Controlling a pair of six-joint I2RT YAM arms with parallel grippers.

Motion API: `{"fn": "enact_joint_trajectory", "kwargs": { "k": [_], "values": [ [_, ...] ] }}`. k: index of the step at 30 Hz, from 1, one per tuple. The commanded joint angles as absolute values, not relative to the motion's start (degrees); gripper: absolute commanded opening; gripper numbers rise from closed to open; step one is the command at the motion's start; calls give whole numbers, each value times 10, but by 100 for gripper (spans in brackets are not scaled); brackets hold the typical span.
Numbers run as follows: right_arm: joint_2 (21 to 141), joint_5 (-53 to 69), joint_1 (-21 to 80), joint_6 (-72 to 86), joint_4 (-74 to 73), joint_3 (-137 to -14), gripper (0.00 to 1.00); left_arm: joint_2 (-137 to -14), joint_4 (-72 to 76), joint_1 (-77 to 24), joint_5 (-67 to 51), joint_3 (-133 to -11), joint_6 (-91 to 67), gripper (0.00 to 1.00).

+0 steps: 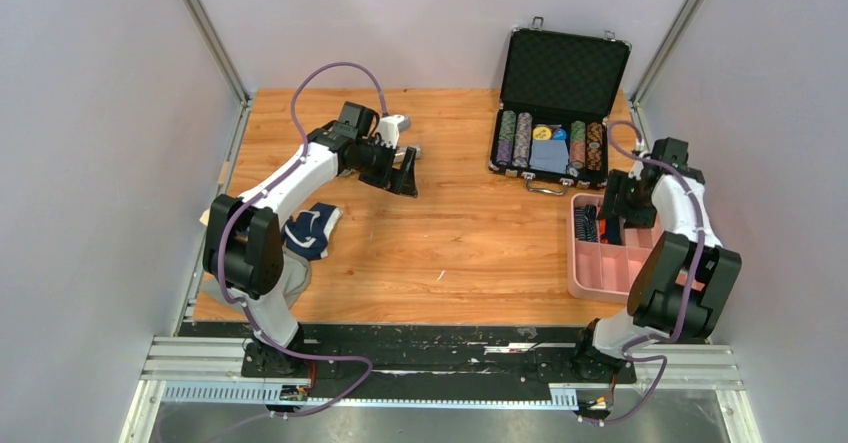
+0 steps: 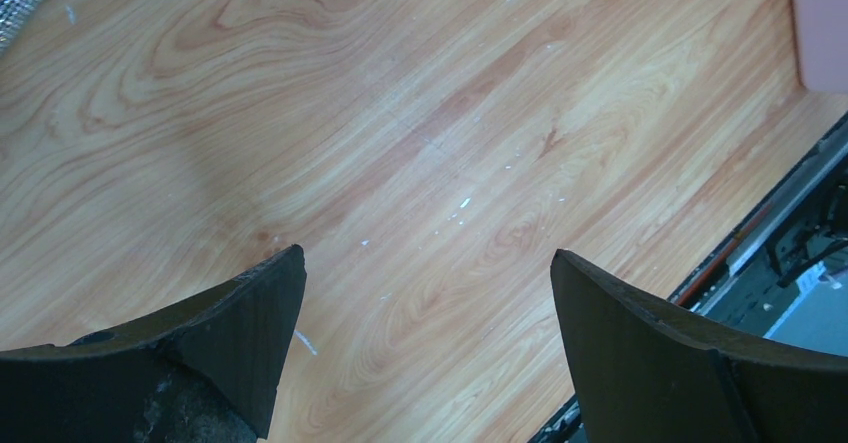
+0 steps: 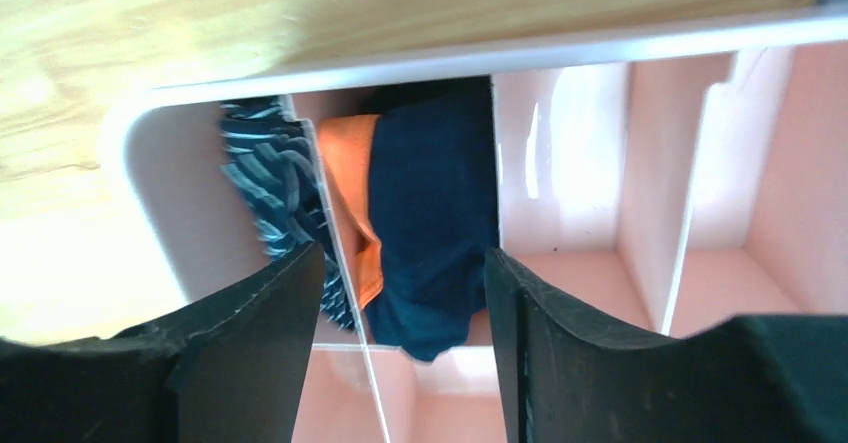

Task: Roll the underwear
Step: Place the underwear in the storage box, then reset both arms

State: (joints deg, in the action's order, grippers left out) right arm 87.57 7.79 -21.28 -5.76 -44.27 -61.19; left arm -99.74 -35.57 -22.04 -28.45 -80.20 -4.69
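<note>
The striped navy underwear (image 3: 272, 178) sits bunched in a corner compartment of the pink tray (image 1: 600, 271), pressed against the thin divider. In the next compartment along, on the other side of that divider, lies the plain navy underwear (image 3: 432, 213), folded into a thick bundle with its orange patch showing on the side nearest the divider. The other tray compartments in the right wrist view hold nothing.

The right gripper (image 3: 400, 258) hangs directly over these two compartments. Its jaws stand wide apart, roughly spanning the plain navy bundle, and hold nothing.

The tray rests on the wooden surface (image 1: 470, 243). An open black case (image 1: 565, 68) of poker chips stands just past the tray's far end. Well apart from the tray, across the surface, the left gripper (image 2: 428, 258) hovers above bare wood with its jaws spread wide and empty. Farther still from the tray, a crumpled navy-and-white cloth (image 1: 312, 228) lies beside the left arm.
</note>
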Motion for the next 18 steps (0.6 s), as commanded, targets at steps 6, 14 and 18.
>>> {"fn": "enact_joint_trajectory", "kwargs": {
  "k": [6, 14, 18],
  "values": [
    [805, 156, -212, -48, -617, -859, 92, -909, -388, -219, -193, -841, 25, 100],
    [781, 183, -96, 20, -390, -864, 100, -769, -245, -214, -33, -754, -59, 100],
    [820, 90, -9, 54, -325, -904, 100, -758, -230, -214, 66, -770, -41, 100]
  ]
}}
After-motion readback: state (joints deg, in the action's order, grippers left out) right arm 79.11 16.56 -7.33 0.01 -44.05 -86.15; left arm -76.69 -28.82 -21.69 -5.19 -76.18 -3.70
